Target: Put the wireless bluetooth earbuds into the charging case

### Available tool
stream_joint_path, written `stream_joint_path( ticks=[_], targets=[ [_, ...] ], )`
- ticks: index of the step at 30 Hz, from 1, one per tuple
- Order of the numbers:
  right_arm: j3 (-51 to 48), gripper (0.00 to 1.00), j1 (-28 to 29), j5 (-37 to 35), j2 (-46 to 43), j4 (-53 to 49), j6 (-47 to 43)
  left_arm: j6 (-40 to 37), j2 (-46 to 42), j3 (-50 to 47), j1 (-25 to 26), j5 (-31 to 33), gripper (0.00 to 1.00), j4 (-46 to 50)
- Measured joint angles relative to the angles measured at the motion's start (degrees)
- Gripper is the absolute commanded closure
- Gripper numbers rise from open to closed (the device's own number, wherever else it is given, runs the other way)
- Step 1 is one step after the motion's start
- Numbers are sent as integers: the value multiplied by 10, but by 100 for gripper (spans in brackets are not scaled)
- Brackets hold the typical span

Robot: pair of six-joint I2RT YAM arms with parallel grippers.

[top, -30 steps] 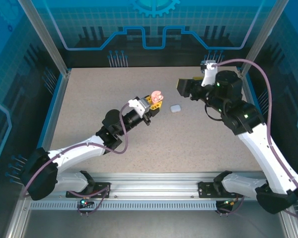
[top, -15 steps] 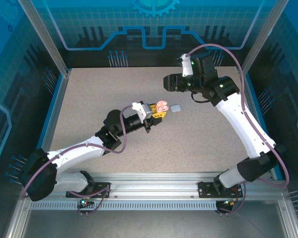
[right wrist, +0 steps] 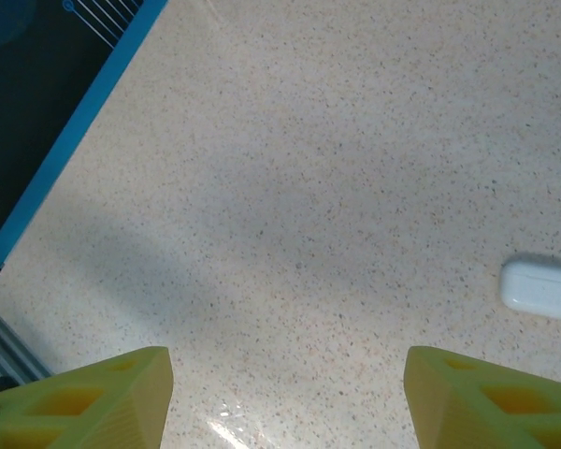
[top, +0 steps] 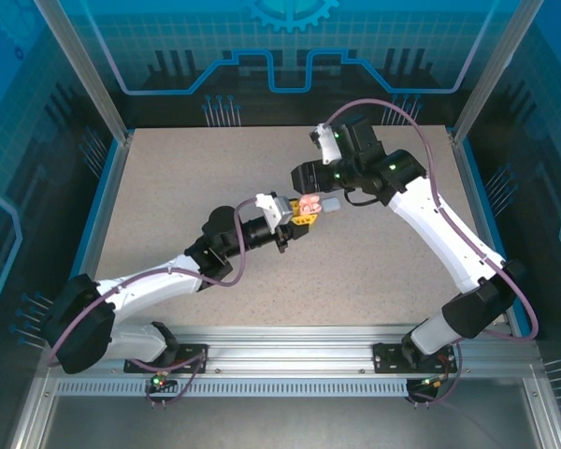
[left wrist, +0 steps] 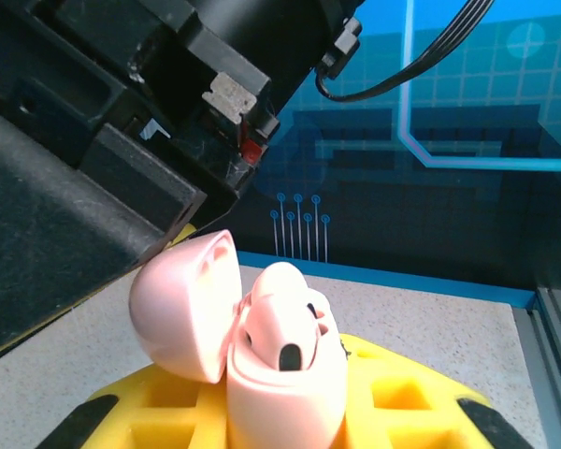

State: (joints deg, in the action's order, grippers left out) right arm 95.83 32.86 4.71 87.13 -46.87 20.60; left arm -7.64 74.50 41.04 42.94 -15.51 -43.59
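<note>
The left pincer (top: 299, 217) pinches the open pink case (left wrist: 280, 365); the spread right pincer (right wrist: 280, 393) (hovering just beside it) could knock its lid or jar it loose.

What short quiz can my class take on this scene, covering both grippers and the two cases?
1. True or false: the pink case held in the left gripper has its lid open.
2. Fill the gap: the right gripper, holding nothing, is ____.
3. The white case lies: A on the table; B in the right gripper; C inside the pink case.
Key: 1 true; 2 open; 3 A.
</note>
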Motion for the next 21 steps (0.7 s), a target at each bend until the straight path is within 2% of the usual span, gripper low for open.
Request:
stream_joint_path(
  ticks=[6,12,17,21],
  targets=[
    [-57,34,4,-10,-79,-12,6,-6,7,5,1,12,100,5],
    [-74,31,1,-42,-151,-17,19,-13,11,16,0,29,100,-7],
    [-112,30,-38,-78,-186,-7,40,-3,22,16,-1,50,100,-13],
    [-188,30,-62,-94,-201,21,59,22,35,15,-1,78,100,-10]
  ],
)
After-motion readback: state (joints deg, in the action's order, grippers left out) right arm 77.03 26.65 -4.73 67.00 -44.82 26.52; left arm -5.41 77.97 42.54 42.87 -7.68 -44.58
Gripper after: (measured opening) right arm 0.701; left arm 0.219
